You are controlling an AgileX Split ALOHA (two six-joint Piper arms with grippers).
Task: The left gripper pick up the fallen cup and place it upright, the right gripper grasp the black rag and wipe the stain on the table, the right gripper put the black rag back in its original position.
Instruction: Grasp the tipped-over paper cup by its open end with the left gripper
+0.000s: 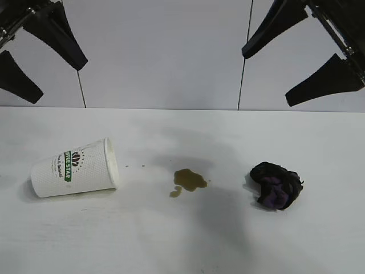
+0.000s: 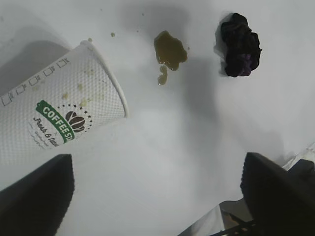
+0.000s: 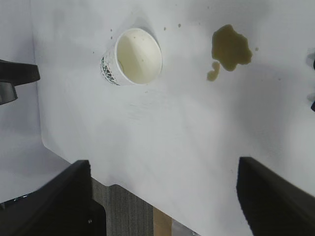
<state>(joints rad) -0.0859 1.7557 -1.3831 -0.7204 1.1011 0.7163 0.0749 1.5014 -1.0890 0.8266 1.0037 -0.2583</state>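
left tool (image 1: 31,63): raised above the desk's far left corner, fingers spread wide, holding nothing; in its own wrist view its two fingertips (image 2: 37,196) frame bare desk, the cup lying above the left one.
right tool (image 1: 299,71): raised above the far right of the desk, fingers set wide apart, holding nothing.
cup (image 1: 74,168): lying on its side at the left of the desk, mouth turned toward the stain, green and black logo facing up; small brown specks on its wall in the left wrist view; touched by neither tool.
stain (image 1: 189,180): brown-olive puddle near the middle of the desk, between cup and rag, with a small blob just beside its lower left edge.
black rag (image 1: 276,184): bunched at the right of the desk, purple patches showing, well apart from the stain.
desk (image 1: 182,245): white, a few tiny droplets between cup and stain.
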